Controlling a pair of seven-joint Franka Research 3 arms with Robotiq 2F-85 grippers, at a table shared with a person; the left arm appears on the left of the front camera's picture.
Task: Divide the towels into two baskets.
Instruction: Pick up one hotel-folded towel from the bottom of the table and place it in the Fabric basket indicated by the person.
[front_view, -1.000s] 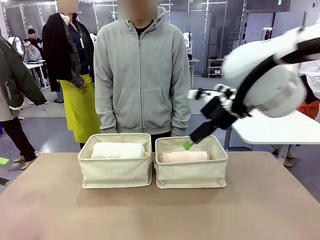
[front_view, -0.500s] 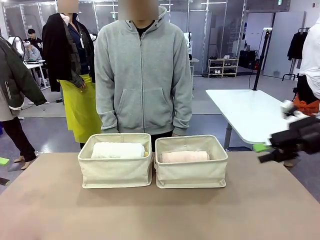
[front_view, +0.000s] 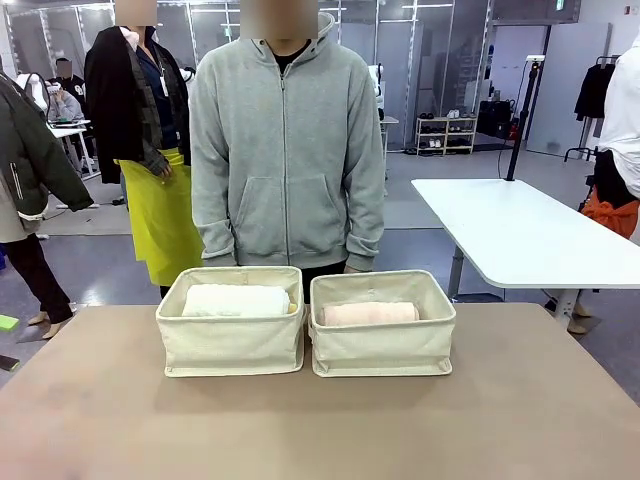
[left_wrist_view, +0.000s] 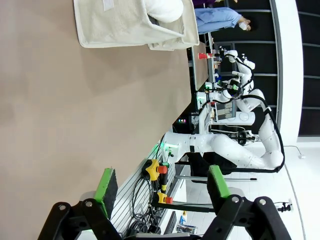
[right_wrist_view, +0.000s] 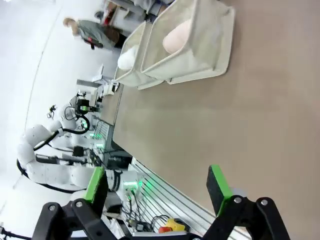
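Two cream canvas baskets, a left basket (front_view: 231, 345) and a right basket (front_view: 383, 350), are seen on a plain taupe-brown worktop (front_view: 320, 425). A white towel (front_view: 236, 300) is shown in the left one, with a sliver of pale yellow at its end, and a pale pink towel (front_view: 369, 313) in the right one. A plain light grey hoodie (front_view: 287, 150) is worn by the person. Each black claw, left claw (left_wrist_view: 162, 186) and right claw (right_wrist_view: 157, 189), is tipped with bright green pads.
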